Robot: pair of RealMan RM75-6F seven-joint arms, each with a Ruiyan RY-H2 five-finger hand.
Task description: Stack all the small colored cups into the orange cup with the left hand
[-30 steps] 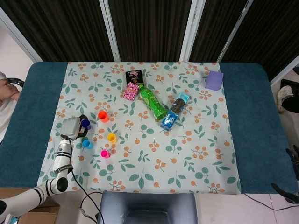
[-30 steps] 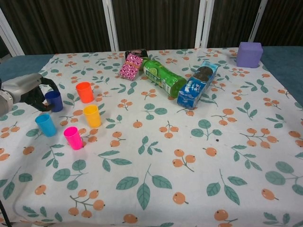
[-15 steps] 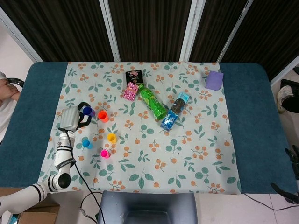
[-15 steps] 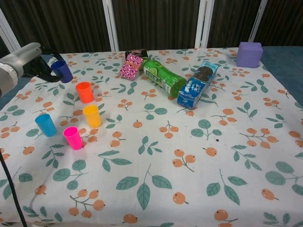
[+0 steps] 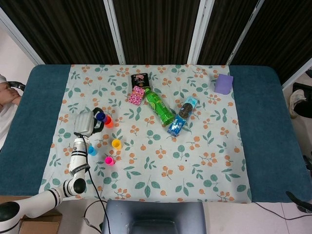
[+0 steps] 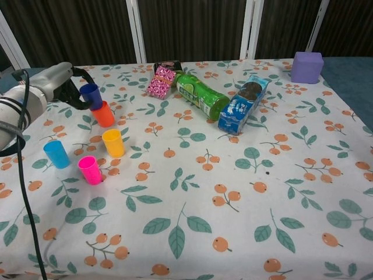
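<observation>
My left hand (image 6: 61,81) (image 5: 87,123) grips a dark blue cup (image 6: 91,95) (image 5: 100,116), holding it in the air just above and left of the orange cup (image 6: 105,115) (image 5: 108,122). The orange cup stands upright on the cloth. A yellow cup (image 6: 113,142) (image 5: 116,144), a pink cup (image 6: 90,170) (image 5: 109,160) and a light blue cup (image 6: 56,154) (image 5: 91,150) stand in front of it, all upright and apart. My right hand is partly in view at the right edge of the head view.
A green bottle (image 6: 201,95), a blue snack pack (image 6: 243,104) and a pink patterned packet (image 6: 162,80) lie at the table's middle back. A purple block (image 6: 307,66) sits far right. A black cable (image 6: 23,175) hangs from my left arm.
My left hand has lifted the dark blue cup off the cloth and carried it right, from beside the light blue cup to just above the orange cup.
</observation>
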